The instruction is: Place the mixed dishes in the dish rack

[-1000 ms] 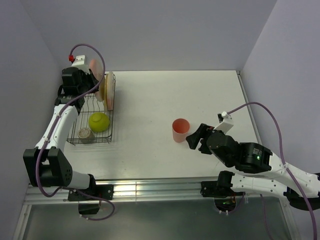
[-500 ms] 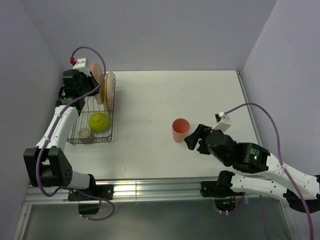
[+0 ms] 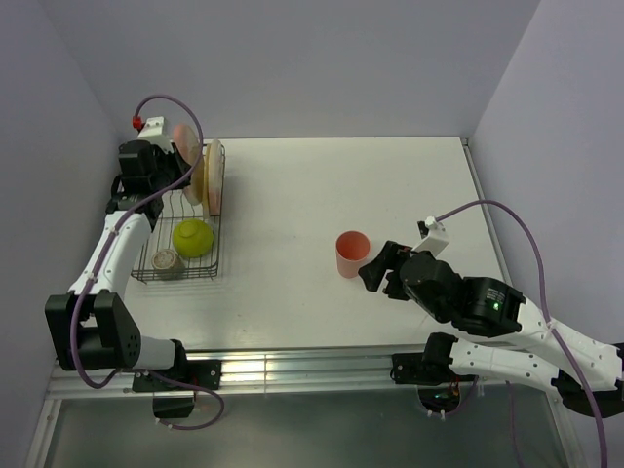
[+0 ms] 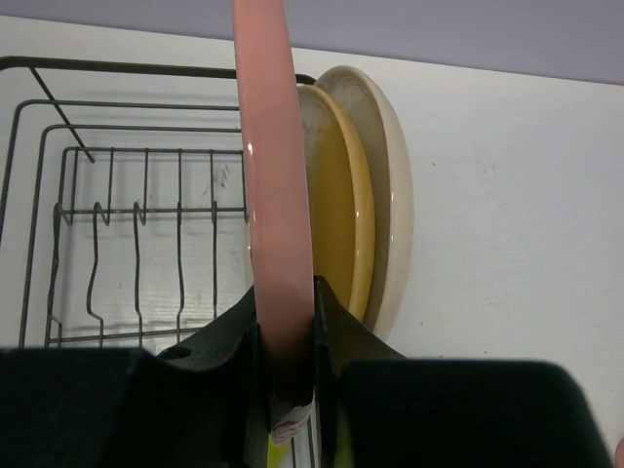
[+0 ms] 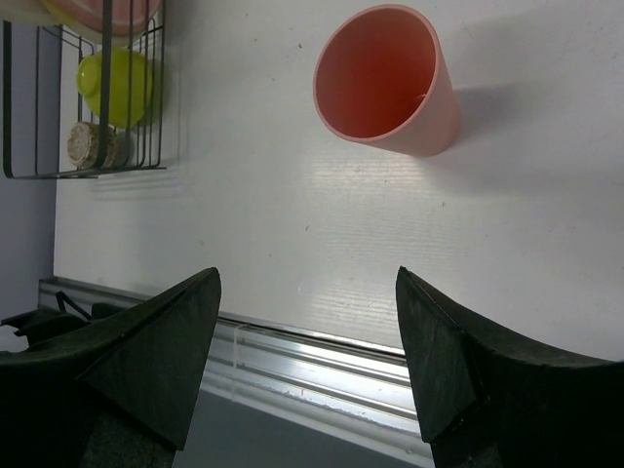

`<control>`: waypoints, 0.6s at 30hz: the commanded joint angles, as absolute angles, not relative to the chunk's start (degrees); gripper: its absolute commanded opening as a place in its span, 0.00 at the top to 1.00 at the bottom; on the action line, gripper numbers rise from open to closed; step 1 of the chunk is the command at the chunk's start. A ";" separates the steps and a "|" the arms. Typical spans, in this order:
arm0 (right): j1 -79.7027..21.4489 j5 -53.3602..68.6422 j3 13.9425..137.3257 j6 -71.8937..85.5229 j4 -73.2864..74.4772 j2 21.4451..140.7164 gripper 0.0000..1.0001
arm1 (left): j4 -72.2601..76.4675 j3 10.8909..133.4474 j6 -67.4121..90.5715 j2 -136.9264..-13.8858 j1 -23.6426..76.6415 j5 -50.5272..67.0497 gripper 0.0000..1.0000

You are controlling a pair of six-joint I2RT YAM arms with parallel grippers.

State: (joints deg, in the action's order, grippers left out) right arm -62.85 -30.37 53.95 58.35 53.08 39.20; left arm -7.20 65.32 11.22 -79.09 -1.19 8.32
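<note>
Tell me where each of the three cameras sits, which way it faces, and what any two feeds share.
Top external: above and behind the bases, looking down on the table, both arms, the dish rack and the pink cup.
Left wrist: along its shut end effector clamping the pink plate over the rack.
Right wrist: between open fingers toward the cup.
Shared: top and right wrist both show the cup and lime-green bowl.
</note>
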 commanded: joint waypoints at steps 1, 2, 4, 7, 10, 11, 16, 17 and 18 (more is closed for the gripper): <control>-62.05 -30.76 53.88 57.04 50.80 39.64 0.20 | 4.13 66.97 10.02 -73.39 -2.72 6.42 1.00; -62.05 -30.59 53.88 56.95 50.54 39.64 0.20 | 4.22 66.89 9.93 -73.04 -2.72 6.24 1.00; -61.79 -30.32 53.96 56.69 50.45 39.90 0.20 | 5.78 66.19 10.63 -71.73 -3.42 6.94 1.00; -61.52 -29.97 54.23 56.25 50.19 40.43 0.20 | 6.87 64.77 11.42 -70.66 -3.78 8.53 1.00; -61.26 -29.79 54.75 55.90 50.19 40.78 0.20 | 4.92 66.71 10.90 -71.98 -3.87 8.35 1.00; -61.17 -29.79 54.93 55.90 50.19 40.87 0.20 | 5.10 66.53 10.90 -72.16 -3.95 8.44 1.00; -60.56 -29.18 55.11 55.28 49.92 41.13 0.20 | 5.27 66.09 11.34 -73.39 -4.22 9.58 1.00; -60.56 -29.09 55.02 55.28 49.92 41.13 0.20 | 4.93 66.27 11.25 -73.65 -4.22 9.58 1.00; -60.38 -29.09 55.02 55.28 49.83 41.05 0.20 | 4.66 66.36 10.99 -73.91 -4.22 9.58 1.00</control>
